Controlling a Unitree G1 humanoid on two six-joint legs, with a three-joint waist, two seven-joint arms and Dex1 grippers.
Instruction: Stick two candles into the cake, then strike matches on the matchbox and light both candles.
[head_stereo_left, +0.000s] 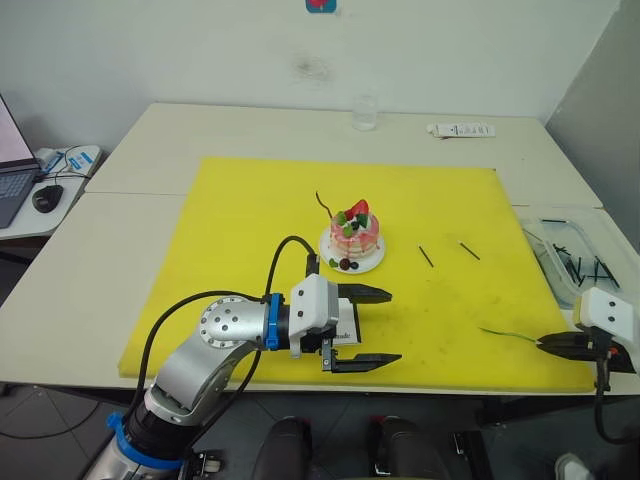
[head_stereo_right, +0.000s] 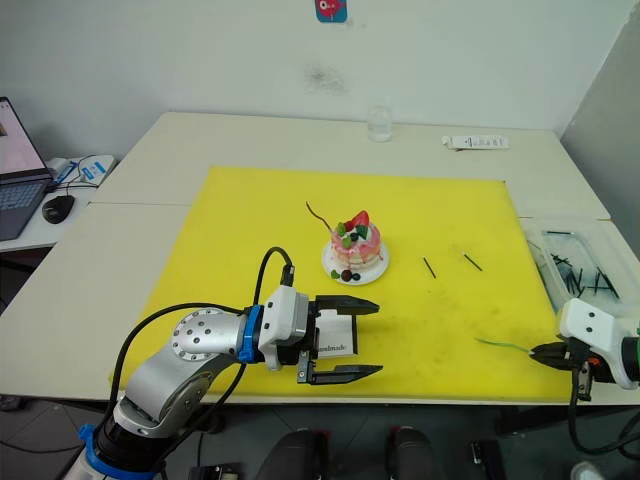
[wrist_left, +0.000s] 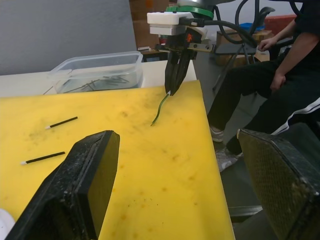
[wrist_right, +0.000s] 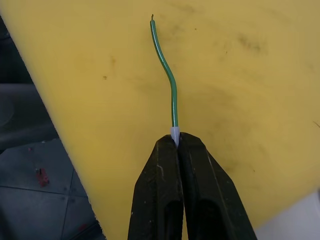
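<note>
Nearest the mat's (head_stereo_left: 250, 200) front edge, the left gripper (head_stereo_left: 368, 326) hovers with fingers wide apart over the matchbox (head_stereo_right: 338, 335). At the front right corner, the right gripper (head_stereo_left: 548, 344) has its fingers clamped on the green candle's (wrist_right: 170, 80) pale end. Farther back, two matches (head_stereo_left: 426, 256) lie right of the cake (head_stereo_left: 353, 238), which carries a dark candle (head_stereo_left: 323, 204).

yellow mat (head_stereo_left: 250, 230) | glass (head_stereo_left: 365, 112) | clear bin (head_stereo_left: 580, 250) | laptop (head_stereo_left: 10, 170)
</note>
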